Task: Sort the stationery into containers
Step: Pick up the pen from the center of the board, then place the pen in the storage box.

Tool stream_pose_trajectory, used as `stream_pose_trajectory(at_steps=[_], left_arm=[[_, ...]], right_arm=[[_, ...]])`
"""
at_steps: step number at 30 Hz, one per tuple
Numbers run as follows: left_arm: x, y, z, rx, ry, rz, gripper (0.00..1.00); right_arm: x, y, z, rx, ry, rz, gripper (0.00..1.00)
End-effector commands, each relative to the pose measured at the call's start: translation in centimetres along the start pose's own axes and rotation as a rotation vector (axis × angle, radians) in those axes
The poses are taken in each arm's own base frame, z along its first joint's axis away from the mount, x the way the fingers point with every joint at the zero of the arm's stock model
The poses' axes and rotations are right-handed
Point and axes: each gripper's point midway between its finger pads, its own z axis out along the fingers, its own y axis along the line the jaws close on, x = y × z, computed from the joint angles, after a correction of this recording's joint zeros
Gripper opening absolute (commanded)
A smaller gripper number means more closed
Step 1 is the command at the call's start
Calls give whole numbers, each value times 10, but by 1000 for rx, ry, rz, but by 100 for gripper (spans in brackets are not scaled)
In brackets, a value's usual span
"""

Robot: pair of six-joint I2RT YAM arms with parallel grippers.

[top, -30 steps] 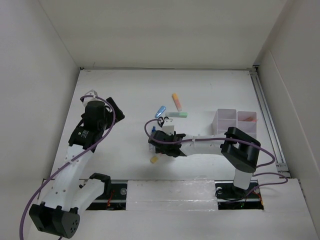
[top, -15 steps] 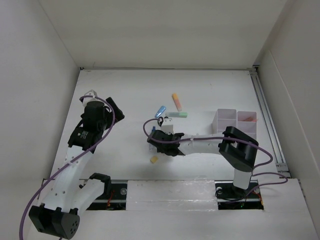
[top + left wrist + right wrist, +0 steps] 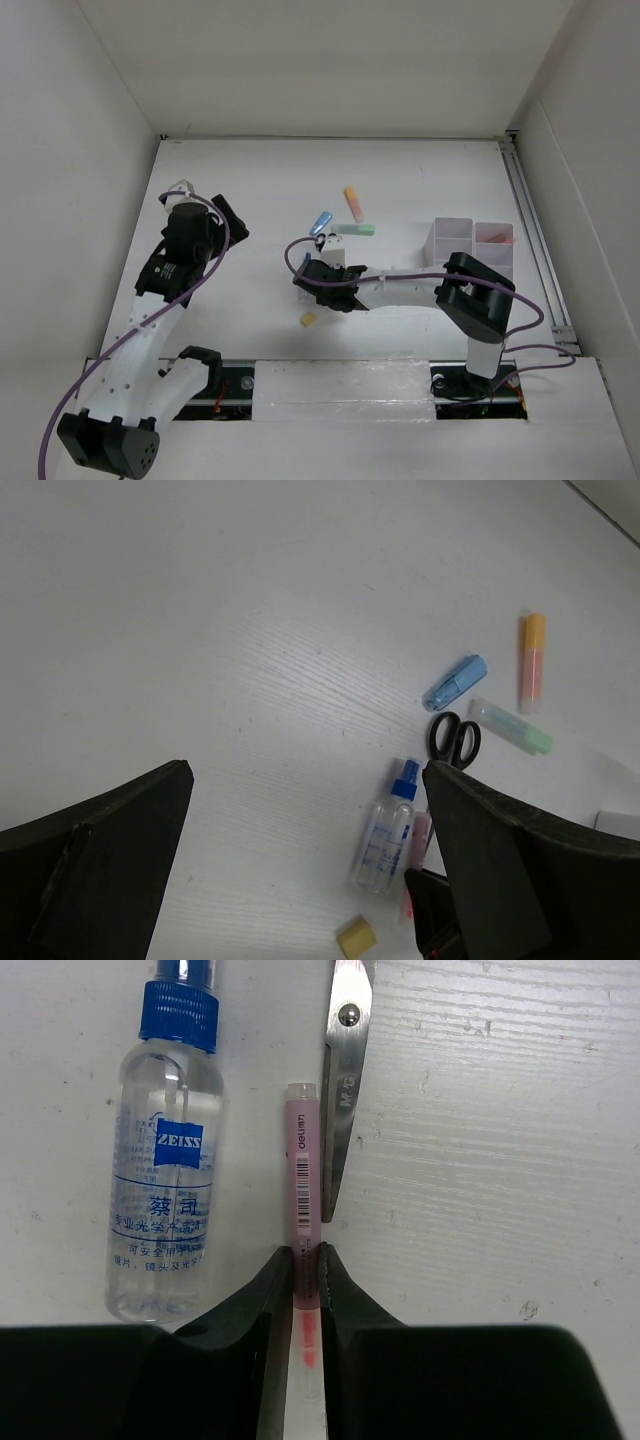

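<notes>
Right gripper (image 3: pixel 305 1260) pinches the pink pen (image 3: pixel 303 1175), which lies on the counter between spray bottle (image 3: pixel 165 1190) and scissors (image 3: pixel 345 1070). Left gripper (image 3: pixel 307 778) gapes wide, empty. Only the right-hand bin (image 3: pixel 494 252) holds anything; most sorting seems left.

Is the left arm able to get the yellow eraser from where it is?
Probably yes. The eraser lies alone on bare table, and the left gripper is open and empty. The right gripper, shut on a pen, sits nearby but not over it.
</notes>
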Motion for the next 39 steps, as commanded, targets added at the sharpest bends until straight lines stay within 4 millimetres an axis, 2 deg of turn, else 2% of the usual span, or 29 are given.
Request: stream_pose_trajectory(at_steps=[1,3,7,8,9,10,11,12,14,15,16,18,20,22,23,24,25,26,27,28,30,31,32,34,35,37,38,39], left_arm=[[-14,-8,-7,40,-51,-1,100],[-14,-8,-7,40,-51,-1,100],[-14,-8,-7,40,-51,-1,100],[-16,-9,-7,46,-58,-3,100],[-18,-10,-9,51,-66,-5,100],[-18,-10,-9,51,-66,-5,100],[-18,-10,-9,51,-66,-5,100],[-18,-10,-9,51,-66,-5,100],[-18,-10,-9,51,-66,-5,100],[-18,-10,-9,51,-66,-5,100],[-18,-10,-9,51,-66,-5,100],[-18,-10,-9,51,-66,-5,100],[-18,-10,-9,51,-66,-5,100],[-18,-10,-9,51,-66,-5,100],[-18,-10,-9,51,-66,-5,100],[-18,-10,-9,51,-66,-5,100],[-18,-10,-9,51,-66,-5,100],[-18,-10,-9,51,-66,-5,100],[-18,-10,-9,51,-66,-5,100],[-17,-11,-9,59,-60,-5,100],[-17,-11,-9,59,-60,-5,100],[-17,-11,-9,59,-60,-5,100],[-17,-11,-9,59,-60,-5,100],[-17,-11,-9,59,-60,-5,100],[-17,-11,-9,59,-60,-5,100],[-18,-11,-11,64,-67,-7,100],[-18,-11,-11,64,-67,-7,100],[-18,-11,-11,64,-67,-7,100]], right_arm=[[23,-11,1,16,65,-45,10],[26,-13,-1,10,76,-57,1],[33,-15,-8,-34,104,-69,0],[28,-12,-11,-50,91,-71,0],[25,-12,-19,-74,89,-74,0],[23,-3,-26,-110,80,-68,0],[21,-6,-30,-117,73,-81,0],[16,0,-44,-160,59,-83,0],[7,8,-59,-224,34,-83,0],[4,6,-64,-234,25,-76,0],[-11,12,-80,-288,-11,-59,0],[-19,13,-93,-341,-46,-59,0],[-42,16,-117,-417,-127,-39,0],[-56,4,-125,-417,-184,-23,0],[-75,-3,-139,-433,-236,21,0],[-92,-19,-137,-395,-288,71,0],[-97,-36,-134,-361,-312,97,0],[-116,-52,-147,-354,-372,178,0],[-127,-69,-148,-324,-400,231,0],[-148,-101,-146,-249,-453,321,0],[-168,-138,-159,-180,-531,448,0],[-178,-175,-160,-47,-580,514,0],[-189,-189,-167,3,-614,558,0],[-196,-222,-177,117,-647,615,0],[-208,-250,-186,218,-692,672,0],[-211,-279,-190,334,-710,750,0],[-206,-308,-195,451,-717,778,0],[-207,-321,-201,500,-736,794,0]])
